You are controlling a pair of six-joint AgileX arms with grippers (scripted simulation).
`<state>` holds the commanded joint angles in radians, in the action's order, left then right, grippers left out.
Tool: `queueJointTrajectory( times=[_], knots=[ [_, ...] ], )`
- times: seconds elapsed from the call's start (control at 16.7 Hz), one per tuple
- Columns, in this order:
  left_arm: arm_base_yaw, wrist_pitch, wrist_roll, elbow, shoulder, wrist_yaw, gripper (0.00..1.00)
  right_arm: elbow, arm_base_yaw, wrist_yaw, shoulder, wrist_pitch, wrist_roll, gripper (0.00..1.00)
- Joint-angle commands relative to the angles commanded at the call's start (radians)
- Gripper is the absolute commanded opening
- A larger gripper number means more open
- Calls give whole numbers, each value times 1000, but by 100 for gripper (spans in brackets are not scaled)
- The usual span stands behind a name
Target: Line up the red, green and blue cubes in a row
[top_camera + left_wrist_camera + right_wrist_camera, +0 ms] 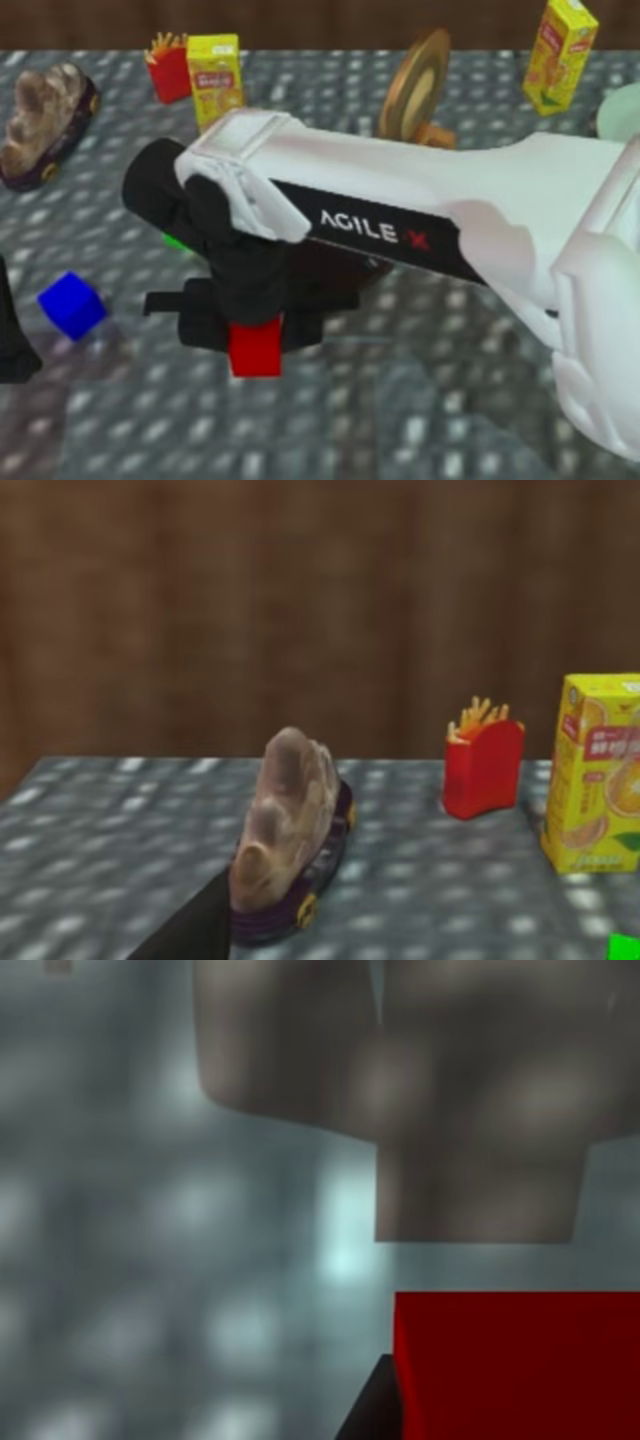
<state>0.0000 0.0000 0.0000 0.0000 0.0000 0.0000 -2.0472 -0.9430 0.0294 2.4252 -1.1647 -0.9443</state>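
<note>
My right gripper [255, 338] reaches across the table from the right and is shut on the red cube [255, 347], holding it above the table left of the middle. In the right wrist view the red cube [515, 1365] fills the corner beside one dark finger [372, 1415], with its shadow on the table beyond. The blue cube [72, 305] rests on the table at the left. The green cube [177, 241] is almost hidden under the right arm's wrist; its corner [625, 947] shows in the left wrist view. My left gripper [12, 345] is parked at the left edge.
Along the back stand a loaf in a dark basket [45, 120], a red fries carton [168, 65], a yellow juice box [215, 78], a brown upright disc [415, 90] and a second yellow box [560, 55]. The right arm's white body [480, 215] covers the middle.
</note>
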Motion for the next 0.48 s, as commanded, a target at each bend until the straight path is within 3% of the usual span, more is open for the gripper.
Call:
queueJointTrajectory(
  times=[0.42,0.48],
  knots=[
    [0,0,0,0,0,0,100,78,-3,1,20,90,-2,0],
    [0,0,0,0,0,0,100,78,-3,1,20,90,-2,8]
  ],
)
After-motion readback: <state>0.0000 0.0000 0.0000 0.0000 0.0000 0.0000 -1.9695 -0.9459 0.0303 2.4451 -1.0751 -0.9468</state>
